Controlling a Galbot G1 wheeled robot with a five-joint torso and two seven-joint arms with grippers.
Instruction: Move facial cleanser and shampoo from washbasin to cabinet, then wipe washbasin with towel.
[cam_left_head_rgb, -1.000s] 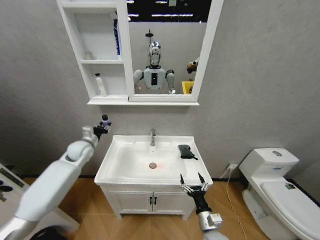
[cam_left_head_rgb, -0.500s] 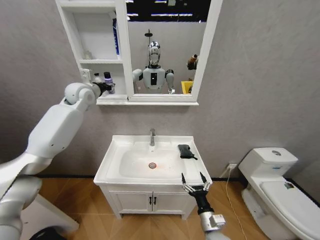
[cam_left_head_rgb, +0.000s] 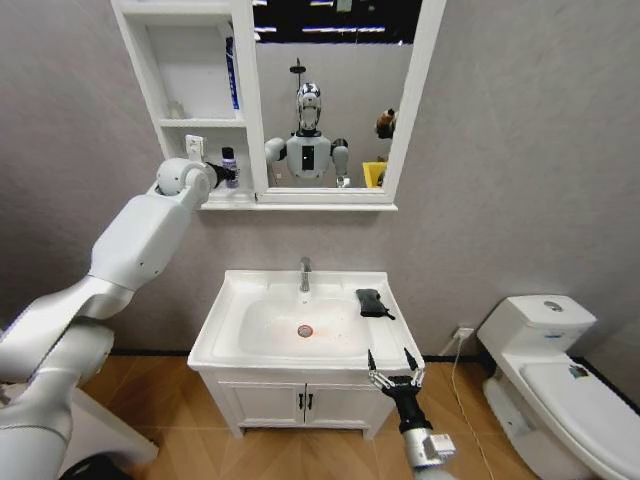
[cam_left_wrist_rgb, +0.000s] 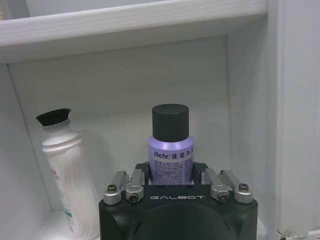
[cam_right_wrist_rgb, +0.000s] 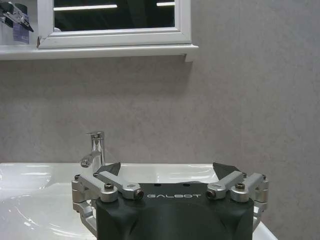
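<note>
The purple bottle (cam_left_wrist_rgb: 171, 155) with a black cap is clamped between the fingers of the left gripper (cam_left_head_rgb: 222, 172) and is held upright inside the lower shelf of the cabinet (cam_left_head_rgb: 170, 75), just right of the white bottle (cam_left_wrist_rgb: 67, 170) and near the right wall of that compartment. The right gripper (cam_left_head_rgb: 394, 371) is held spread open and empty at the near right edge of the washbasin (cam_left_head_rgb: 262, 325). The towel (cam_left_head_rgb: 372, 302) is seen lying on the far right rim, right of the tap (cam_left_head_rgb: 305, 273).
</note>
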